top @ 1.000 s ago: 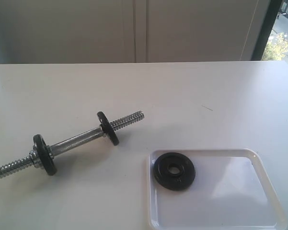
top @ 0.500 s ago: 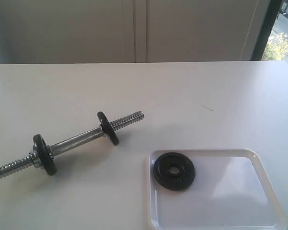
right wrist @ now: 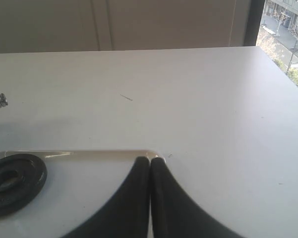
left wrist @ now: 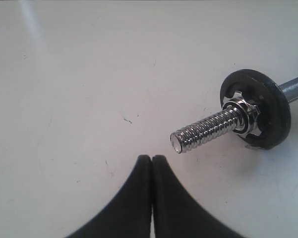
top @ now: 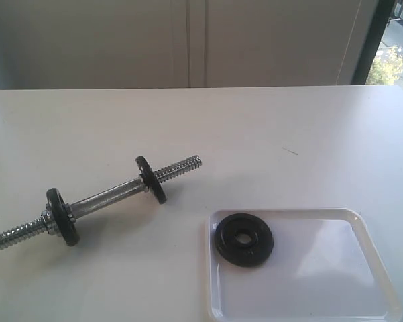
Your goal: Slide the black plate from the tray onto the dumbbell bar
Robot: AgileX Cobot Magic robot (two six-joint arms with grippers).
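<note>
- Two pincers were pressed together, empty: left pincer (left wrist: pixel 152 158) near the bar's (left wrist: pixel 208 126) threaded end, right pincer (right wrist: pixel 149 159) well above and short of the tray (right wrist: pixel 89 154).
- Plate (top: pixel 244 239) lay flat in the tray's left end; bar sat apart on the desk (top: pixel 268 127).

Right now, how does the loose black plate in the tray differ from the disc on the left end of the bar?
The black plate lies flat in the tray; the left-end disc stands on edge on the table. The plate's centre hole is empty; the disc's is filled by the dumbbell bar, with a chrome nut outside it. Both are round, black and centre-holed.
</note>
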